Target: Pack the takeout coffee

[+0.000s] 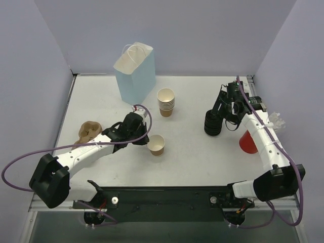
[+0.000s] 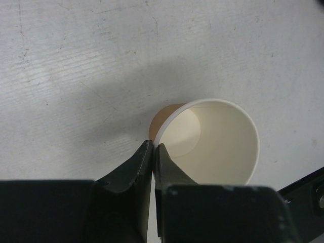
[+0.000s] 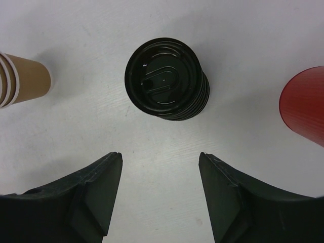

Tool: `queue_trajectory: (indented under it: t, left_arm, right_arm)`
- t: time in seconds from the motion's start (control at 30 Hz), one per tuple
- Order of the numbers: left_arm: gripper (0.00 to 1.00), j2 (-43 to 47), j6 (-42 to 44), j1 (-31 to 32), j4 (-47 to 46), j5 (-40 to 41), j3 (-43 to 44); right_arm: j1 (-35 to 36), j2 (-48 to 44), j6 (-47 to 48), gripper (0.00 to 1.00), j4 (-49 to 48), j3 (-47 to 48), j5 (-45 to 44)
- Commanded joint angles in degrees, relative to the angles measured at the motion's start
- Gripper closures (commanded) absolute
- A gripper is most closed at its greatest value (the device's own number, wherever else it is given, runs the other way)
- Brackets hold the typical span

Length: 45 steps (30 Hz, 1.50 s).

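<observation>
A single tan paper cup (image 1: 156, 145), white inside and with no lid on it, stands on the table left of centre. My left gripper (image 1: 147, 138) is shut on its left rim, one finger inside and one outside, as the left wrist view shows for the gripper (image 2: 153, 147) and the cup (image 2: 212, 142). A stack of black lids (image 1: 213, 123) stands at the right. My right gripper (image 1: 224, 114) is open and empty just short of the stack, which also shows in the right wrist view (image 3: 166, 78) beyond the gripper (image 3: 159, 158). No lidded cup is in view.
A light blue paper bag (image 1: 135, 71) stands open at the back. A stack of lidless tan cups (image 1: 166, 101) is next to it. A red cup (image 1: 248, 142) stands beside the right arm. A brown pulp cup carrier (image 1: 89, 131) lies at the left. Clear plastic (image 1: 277, 120) lies at the right edge.
</observation>
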<state>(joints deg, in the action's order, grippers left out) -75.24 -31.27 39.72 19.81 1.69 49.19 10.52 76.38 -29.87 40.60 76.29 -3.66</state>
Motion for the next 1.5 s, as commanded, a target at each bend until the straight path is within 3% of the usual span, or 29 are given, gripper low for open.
queue_trajectory:
  t: [0.0,0.1,0.47,0.73,1.07,1.47]
  left_arm:
    - [1.00,-1.40,1.12,0.88,-5.49,1.47,0.73]
    - [0.99,-1.40,1.21,0.97,-5.49,1.91,0.21]
    - [0.81,-2.28,-0.55,1.67,-6.10,1.47,-0.41]
    - [0.47,-1.14,-0.73,1.76,-2.24,2.87,2.31]
    - [0.16,4.93,0.68,1.58,5.23,5.42,9.34]
    - [0.15,8.62,2.44,1.58,8.31,7.27,9.96]
  right_arm:
    - [-0.42,4.12,3.13,0.37,-2.63,1.31,-0.74]
    - [-0.07,8.34,5.77,0.39,-2.54,3.86,1.29]
    - [2.04,18.01,8.86,0.43,-2.10,8.78,0.49]
    - [3.10,22.49,10.09,0.46,-1.14,11.68,-0.47]
    - [4.06,25.84,11.15,0.56,0.62,13.00,-2.75]
    - [4.24,28.56,11.67,0.61,2.55,15.11,-3.55]
